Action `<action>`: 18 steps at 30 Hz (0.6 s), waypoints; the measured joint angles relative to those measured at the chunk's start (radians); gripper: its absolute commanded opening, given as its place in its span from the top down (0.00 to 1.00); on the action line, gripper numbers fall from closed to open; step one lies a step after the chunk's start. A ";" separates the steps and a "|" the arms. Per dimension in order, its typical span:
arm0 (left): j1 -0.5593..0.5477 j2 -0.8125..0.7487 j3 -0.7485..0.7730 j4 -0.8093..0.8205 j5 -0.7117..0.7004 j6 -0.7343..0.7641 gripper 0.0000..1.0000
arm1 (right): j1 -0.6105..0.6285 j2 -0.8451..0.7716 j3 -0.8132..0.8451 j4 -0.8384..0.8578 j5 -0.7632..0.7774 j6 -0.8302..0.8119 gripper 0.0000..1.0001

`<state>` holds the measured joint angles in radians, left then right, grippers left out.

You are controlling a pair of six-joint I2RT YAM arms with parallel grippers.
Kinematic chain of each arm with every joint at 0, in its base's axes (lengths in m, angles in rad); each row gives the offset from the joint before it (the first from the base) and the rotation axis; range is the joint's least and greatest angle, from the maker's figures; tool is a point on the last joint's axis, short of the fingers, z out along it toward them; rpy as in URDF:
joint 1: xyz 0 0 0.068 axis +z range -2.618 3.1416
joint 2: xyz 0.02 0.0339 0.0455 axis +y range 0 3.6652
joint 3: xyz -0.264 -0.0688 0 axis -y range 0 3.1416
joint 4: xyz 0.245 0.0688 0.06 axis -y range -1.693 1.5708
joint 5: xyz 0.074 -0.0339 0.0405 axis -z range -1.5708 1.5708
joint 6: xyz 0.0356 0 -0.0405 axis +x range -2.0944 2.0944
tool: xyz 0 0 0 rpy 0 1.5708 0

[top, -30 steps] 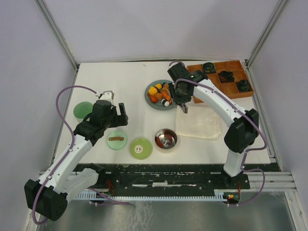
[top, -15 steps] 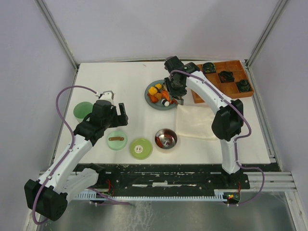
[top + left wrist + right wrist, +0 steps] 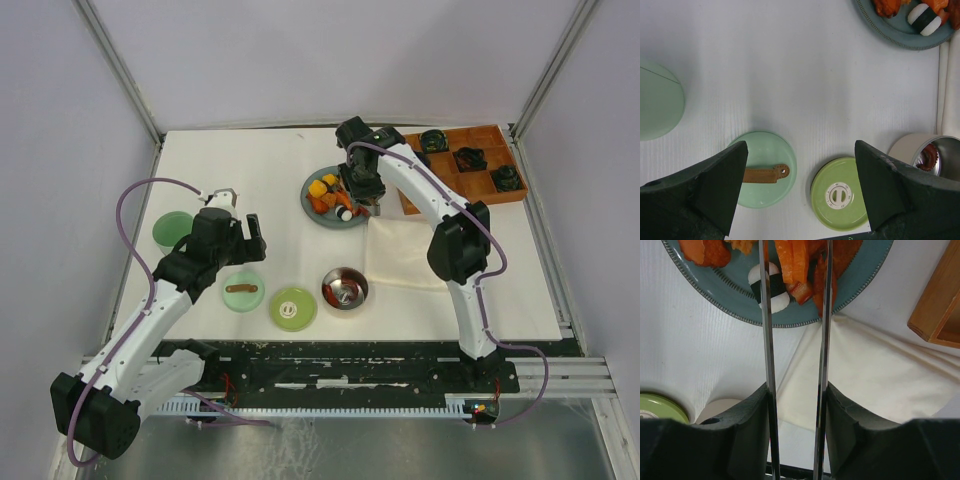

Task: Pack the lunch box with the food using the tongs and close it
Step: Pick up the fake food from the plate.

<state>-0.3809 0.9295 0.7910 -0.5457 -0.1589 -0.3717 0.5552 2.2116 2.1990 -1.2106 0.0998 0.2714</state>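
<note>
My right gripper (image 3: pixel 362 190) hangs over the grey-blue plate (image 3: pixel 308 203), shut on the silver tongs (image 3: pixel 765 320). The tongs' two arms reach out over the food (image 3: pixel 332 192), either side of orange strips (image 3: pixel 795 262). One arm crosses the black-and-white roll (image 3: pixel 771 287); the tips are cut off at the top of the right wrist view. My left gripper (image 3: pixel 801 150) is open and empty, above the brown-handled mint lid (image 3: pixel 765 167) and lime-green lid (image 3: pixel 840 194). The mint canister (image 3: pixel 172 232) stands left. The steel bowl (image 3: pixel 344 288) holds a red-brown piece (image 3: pixel 929 155).
A folded cream cloth (image 3: pixel 410 255) lies right of the bowl, under my right forearm. A compartmented wooden tray (image 3: pixel 415 195) with dark objects sits at the back right. White walls enclose the table on three sides.
My right arm has shifted slightly left and away and come down a little, keeping the tongs over the plate. The left arm has not moved.
</note>
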 measured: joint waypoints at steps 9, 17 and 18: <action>0.000 0.000 0.000 0.000 0.000 0.000 0.07 | 0.000 0.008 0.026 -0.026 0.014 -0.008 0.64; 0.000 0.000 0.000 0.000 0.000 0.000 0.07 | -0.001 0.008 0.026 -0.025 0.013 -0.008 0.72; 0.000 0.000 0.000 0.000 0.000 0.000 0.07 | -0.001 0.008 0.026 -0.024 0.013 -0.008 0.73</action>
<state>-0.3809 0.9295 0.7910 -0.5457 -0.1593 -0.3717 0.5545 2.2192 2.2253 -1.2350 0.1127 0.2634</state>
